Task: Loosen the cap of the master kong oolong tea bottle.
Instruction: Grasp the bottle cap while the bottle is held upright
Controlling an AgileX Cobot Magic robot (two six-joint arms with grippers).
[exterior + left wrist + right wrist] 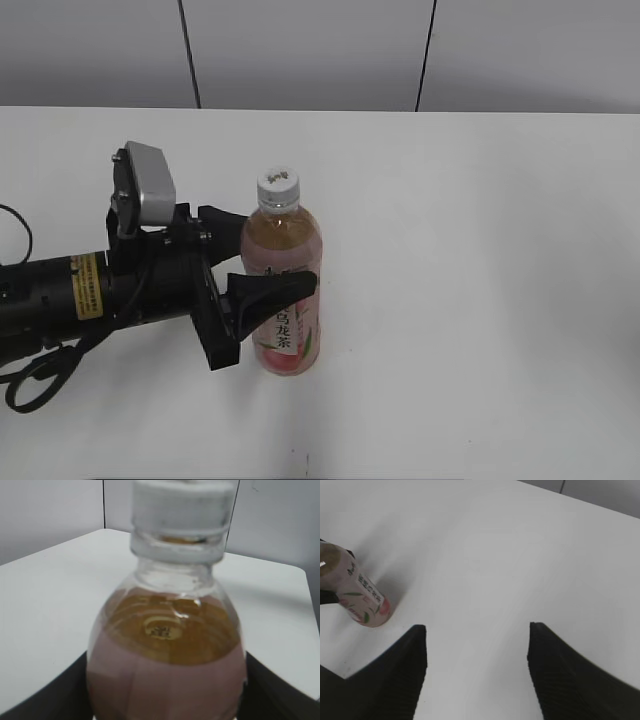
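The master kong oolong tea bottle [283, 236] stands upright on the white table [480, 250], pale amber tea above a pink peach label. Its white ribbed cap [279, 186] is on the neck. My left gripper [275, 250] comes in from the left and is shut on the bottle's body at label height, one finger in front and one behind. In the left wrist view the bottle [165, 655] fills the frame, with the cap [182, 505] at the top and black fingers [65, 695] against both sides. My right gripper [476, 630] hangs open over bare table, to the right of the bottle [362, 595].
The left arm's black body with its yellow label [85, 285] lies across the table's left side, with cables at the far left edge. A grey panelled wall [320, 50] runs behind the table. The right arm is out of the exterior view.
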